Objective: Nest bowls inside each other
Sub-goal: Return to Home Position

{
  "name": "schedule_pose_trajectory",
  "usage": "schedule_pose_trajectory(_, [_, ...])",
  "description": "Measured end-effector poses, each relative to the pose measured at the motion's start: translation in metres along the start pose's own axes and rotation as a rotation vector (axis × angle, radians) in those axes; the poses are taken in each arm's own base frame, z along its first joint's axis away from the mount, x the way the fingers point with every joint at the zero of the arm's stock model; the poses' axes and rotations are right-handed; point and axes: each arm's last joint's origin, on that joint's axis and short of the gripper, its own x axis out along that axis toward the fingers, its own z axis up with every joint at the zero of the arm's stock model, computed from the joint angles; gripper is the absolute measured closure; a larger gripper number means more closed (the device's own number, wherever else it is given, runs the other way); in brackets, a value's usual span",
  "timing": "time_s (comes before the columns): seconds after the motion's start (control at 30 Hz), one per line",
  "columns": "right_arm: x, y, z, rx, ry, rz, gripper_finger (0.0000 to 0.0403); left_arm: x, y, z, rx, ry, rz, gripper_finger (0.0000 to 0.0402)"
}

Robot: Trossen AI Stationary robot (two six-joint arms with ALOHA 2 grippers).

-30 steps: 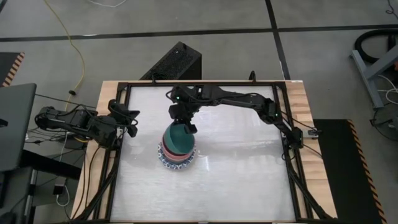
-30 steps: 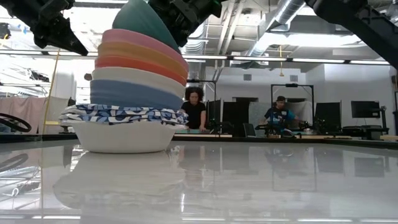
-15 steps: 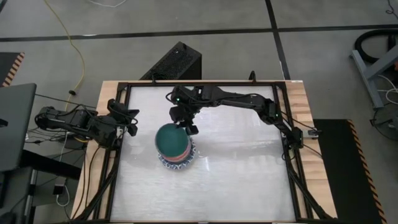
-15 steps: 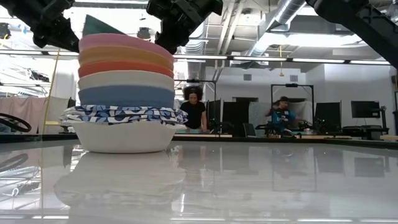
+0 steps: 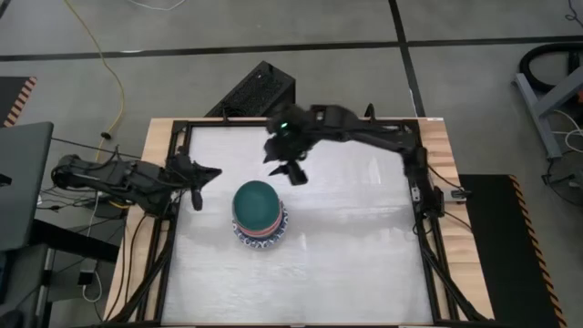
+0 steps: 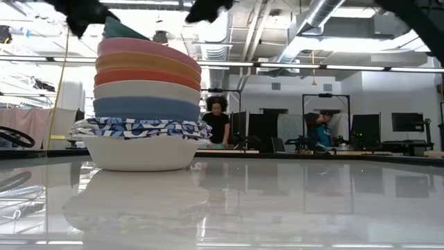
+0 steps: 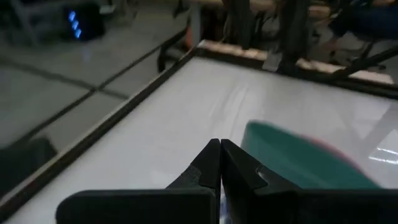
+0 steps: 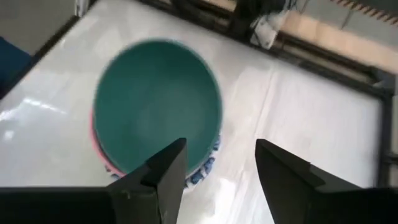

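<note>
Bowl stack (image 5: 259, 214) not yet complete on surface (image 5: 355, 260); right gripper (image 5: 293, 173) beside it, fingers open; left gripper (image 5: 196, 180) fingers closed. Next: left gripper back to the stack.

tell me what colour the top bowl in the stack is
Teal green. The top bowl shows best in the right wrist view.

Glossy table, smooth bowls.

The table (image 5: 346, 264) top is white and mirror-glossy, reflecting the bowls (image 6: 142, 114). Bare pale wood (image 5: 444, 155) shows along its left and right edges, and just inside that runs a black frame (image 5: 428, 264) that looks like matt metal. The bowls look smooth with a soft sheen, and the teal bowl (image 8: 158, 102) is matt inside. The left gripper (image 7: 219, 144) and right gripper (image 8: 221, 146) have matt, dark, plastic-looking fingers.
</note>
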Motion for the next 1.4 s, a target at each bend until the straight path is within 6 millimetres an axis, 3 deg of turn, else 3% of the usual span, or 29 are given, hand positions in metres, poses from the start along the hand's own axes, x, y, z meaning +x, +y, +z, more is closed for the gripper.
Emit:
schedule_pose_trajectory(0.23, [-0.075,0.026,0.018,-0.039,-0.111,-0.022,0.0216,0.036,-0.028,0.004,0.204,-0.023,-0.055,0.0401])
schedule_pose_trajectory(0.43, [-0.111,0.041,0.022,-0.032,-0.162,-0.039,0.0231,0.063,-0.047,-0.004,0.287,0.015,-0.104,0.0401])
schedule_pose_trajectory(0.63, [-0.116,0.048,0.022,-0.033,-0.149,-0.025,0.0235,0.074,-0.053,-0.012,0.273,0.062,-0.103,0.0402])
schedule_pose_trajectory(1.13, [-0.116,0.049,0.018,-0.011,-0.114,-0.011,0.0235,0.070,-0.057,-0.019,0.215,0.106,-0.086,0.0401])
schedule_pose_trajectory(1.4, [-0.115,0.049,0.017,0.001,-0.104,-0.006,0.0235,0.074,-0.056,-0.035,0.171,0.085,-0.066,0.0401])
